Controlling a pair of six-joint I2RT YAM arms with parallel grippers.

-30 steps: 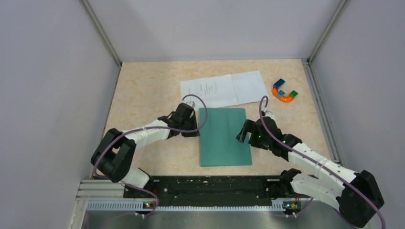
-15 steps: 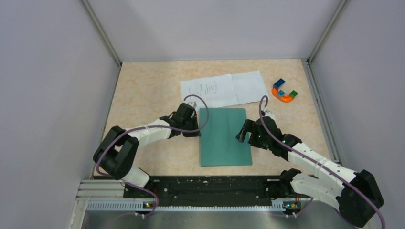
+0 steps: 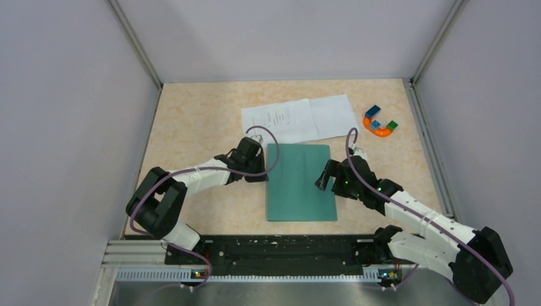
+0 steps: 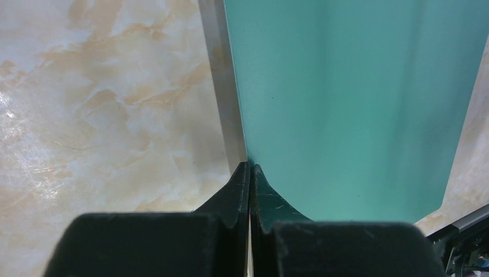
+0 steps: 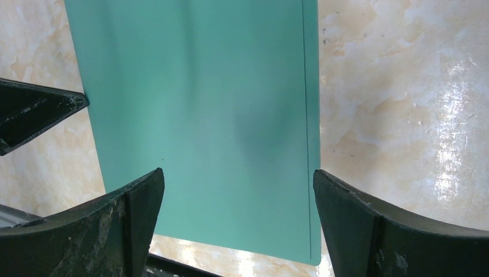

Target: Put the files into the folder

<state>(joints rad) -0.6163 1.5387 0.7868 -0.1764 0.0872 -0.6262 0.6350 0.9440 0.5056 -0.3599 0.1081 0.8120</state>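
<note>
The teal folder (image 3: 300, 182) lies shut and flat in the middle of the table. It also shows in the left wrist view (image 4: 346, 98) and the right wrist view (image 5: 202, 115). My left gripper (image 3: 263, 169) is shut, its tips (image 4: 249, 167) touching the folder's left edge; nothing shows between its fingers. My right gripper (image 3: 324, 175) is wide open and empty (image 5: 237, 171), over the folder's right side. Two white files lie beyond the folder: a printed sheet (image 3: 279, 121) and a nearly blank sheet (image 3: 333, 116).
A small multicoloured horseshoe toy (image 3: 380, 122) lies at the back right. Grey walls close in the table on three sides. The black base rail (image 3: 281, 252) runs along the near edge. The left gripper's fingertip (image 5: 34, 109) shows in the right wrist view.
The folder has slid slightly to the right, with the left gripper at its left edge. The right arm has not moved.
</note>
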